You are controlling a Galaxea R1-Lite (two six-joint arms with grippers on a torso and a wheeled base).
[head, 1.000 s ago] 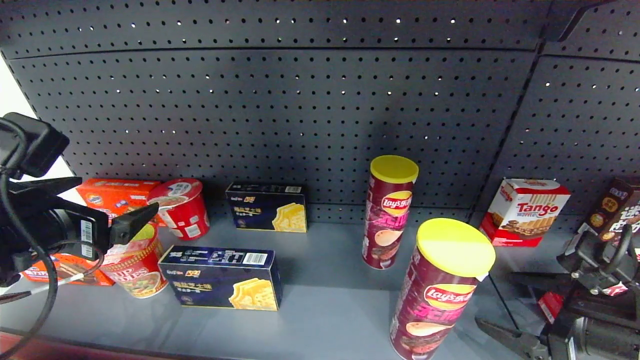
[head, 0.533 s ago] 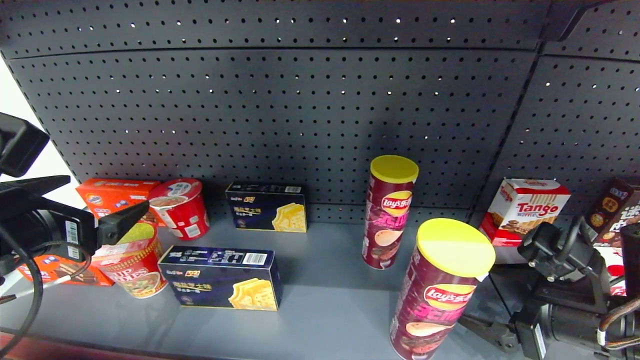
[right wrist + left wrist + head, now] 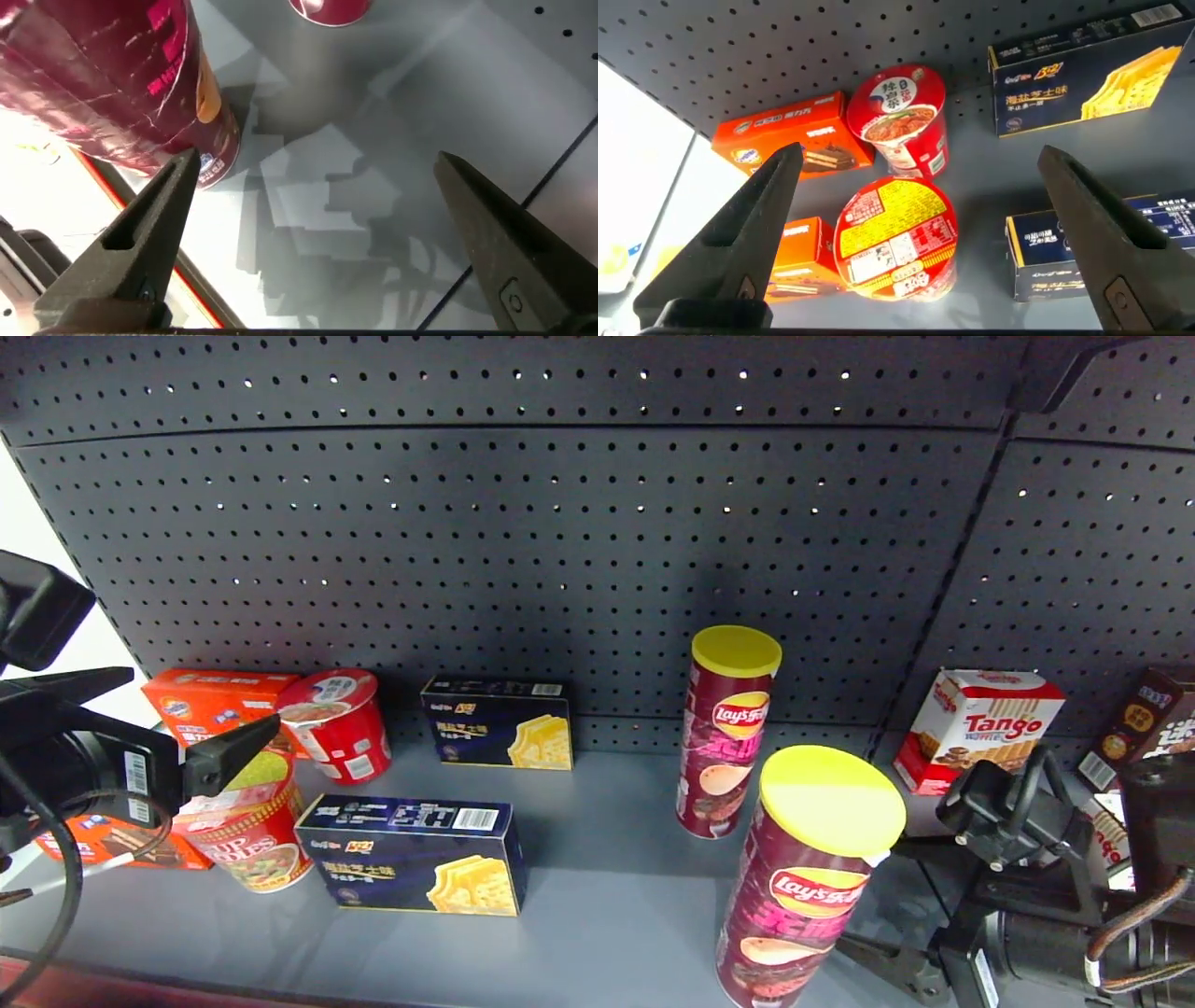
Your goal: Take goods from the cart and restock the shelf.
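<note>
Two grippers, both spread open: left gripper [image 3: 920, 163] by front noodle cup [image 3: 896, 233], right gripper [image 3: 316, 161] just beside near chip can [image 3: 803, 887].

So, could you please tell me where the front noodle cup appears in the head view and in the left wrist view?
Head view: the front noodle cup sits low on the left, beside the near blue box.
Left wrist view: its lid faces the camera, framed between the open fingers of the left gripper.
Shared landmark: the near blue box, beside the cup in both.
</note>
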